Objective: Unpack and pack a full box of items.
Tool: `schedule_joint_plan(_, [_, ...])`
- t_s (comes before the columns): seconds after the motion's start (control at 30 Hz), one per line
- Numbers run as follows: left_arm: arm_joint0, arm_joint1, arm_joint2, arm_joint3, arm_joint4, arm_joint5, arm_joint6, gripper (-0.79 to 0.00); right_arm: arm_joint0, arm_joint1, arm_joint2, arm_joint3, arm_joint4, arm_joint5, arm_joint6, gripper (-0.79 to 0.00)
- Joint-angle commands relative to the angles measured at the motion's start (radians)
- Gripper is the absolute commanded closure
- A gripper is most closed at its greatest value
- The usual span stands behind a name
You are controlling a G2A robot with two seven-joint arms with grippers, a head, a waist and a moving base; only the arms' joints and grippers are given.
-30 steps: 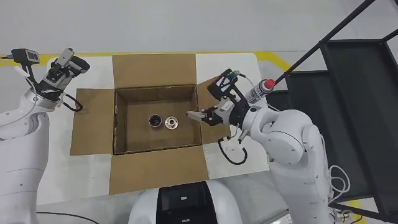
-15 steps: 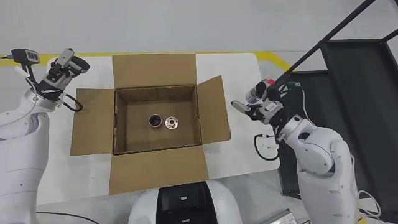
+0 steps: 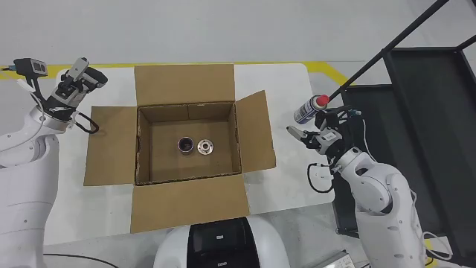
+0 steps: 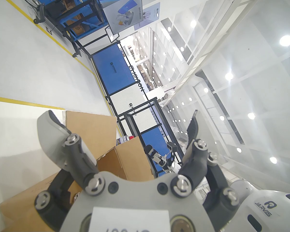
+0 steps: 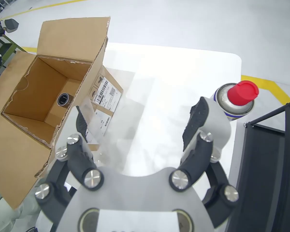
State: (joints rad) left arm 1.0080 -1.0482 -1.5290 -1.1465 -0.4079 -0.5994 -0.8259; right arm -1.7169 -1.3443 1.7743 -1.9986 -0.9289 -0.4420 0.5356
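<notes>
Cardboard box (image 3: 186, 83) sits open mid-table (image 3: 286, 82), with a dark cylinder (image 3: 185, 145) and a metal ring (image 3: 206, 147) on its floor. A red-capped can (image 3: 309, 109) stands at the right edge, just beside the right gripper (image 3: 303, 134), whose jaws are wide and empty. The left gripper (image 3: 83, 74), left of the box, is also wide and empty

We log the right gripper (image 5: 140, 119) spread wide, nothing between its fingers. A red-capped spray can (image 5: 232, 107) stands upright at its one o'clock, just beside one finger. At ten o'clock, an open cardboard box (image 5: 38, 83) holds a dark cylinder (image 5: 63, 99).
</notes>
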Motion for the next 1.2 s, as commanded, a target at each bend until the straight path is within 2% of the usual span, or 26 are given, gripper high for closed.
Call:
schedule_joint_plan(0.0, [0.0, 0.0, 0.0, 0.0, 0.0, 0.0, 0.0, -0.785, 0.0, 0.0, 0.0, 0.0, 0.0, 0.0, 0.0, -0.785])
schedule_joint_plan(0.2, [0.0, 0.0, 0.0, 0.0, 0.0, 0.0, 0.0, -0.785, 0.0, 0.0, 0.0, 0.0, 0.0, 0.0, 0.0, -0.785])
schedule_joint_plan(0.27, [0.0, 0.0, 0.0, 0.0, 0.0, 0.0, 0.0, -0.785, 0.015, 0.001, -0.005, 0.02, -0.053, 0.036, -0.027, -0.785])
schedule_joint_plan(0.4, [0.0, 0.0, 0.0, 0.0, 0.0, 0.0, 0.0, -0.785, 0.048, 0.004, -0.037, 0.117, -0.158, 0.027, -0.137, -0.785])
schedule_joint_plan(0.6, [0.0, 0.0, 0.0, 0.0, 0.0, 0.0, 0.0, -0.785, 0.095, 0.009, -0.053, 0.317, -0.279, 0.039, -0.364, -0.785])
schedule_joint_plan(0.77, [0.0, 0.0, 0.0, 0.0, 0.0, 0.0, 0.0, -0.785, 0.095, 0.011, -0.061, 0.405, -0.352, 0.07, -0.518, -0.785])
schedule_joint_plan(0.93, [0.0, 0.0, 0.0, 0.0, 0.0, 0.0, 0.0, -0.785, 0.123, 0.011, -0.085, 0.492, -0.373, 0.102, -0.609, -0.785])
schedule_joint_plan(1.17, [0.0, 0.0, 0.0, 0.0, 0.0, 0.0, 0.0, -0.785, 0.216, 0.008, -0.126, 0.649, -0.35, 0.113, -0.691, -0.785])
